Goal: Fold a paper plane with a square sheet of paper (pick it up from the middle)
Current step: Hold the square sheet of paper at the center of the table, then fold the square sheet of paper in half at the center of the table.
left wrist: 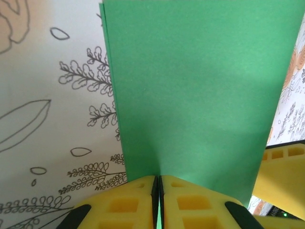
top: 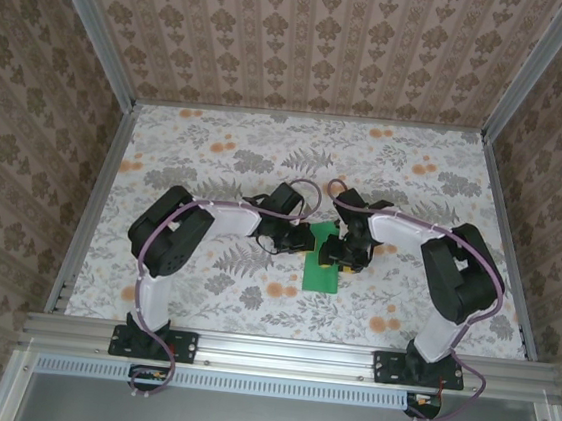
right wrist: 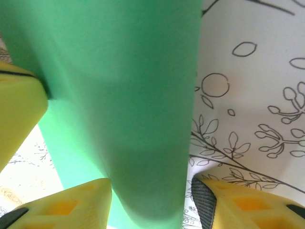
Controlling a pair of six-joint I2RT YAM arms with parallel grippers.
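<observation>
Your left claw clenches the folded square sheet of paper on the tabletop, while your right claw sits released, fingers apart, astride its fold.

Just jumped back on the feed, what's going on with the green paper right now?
Both arms reach in to the middle of the floral cloth, over the green sheet of paper. The sheet looks folded over into a rectangle, with a doubled edge. The left gripper is shut on one end of it. The right gripper straddles the paper with its fingers apart, not clamping. There is no plane shape yet.
</observation>
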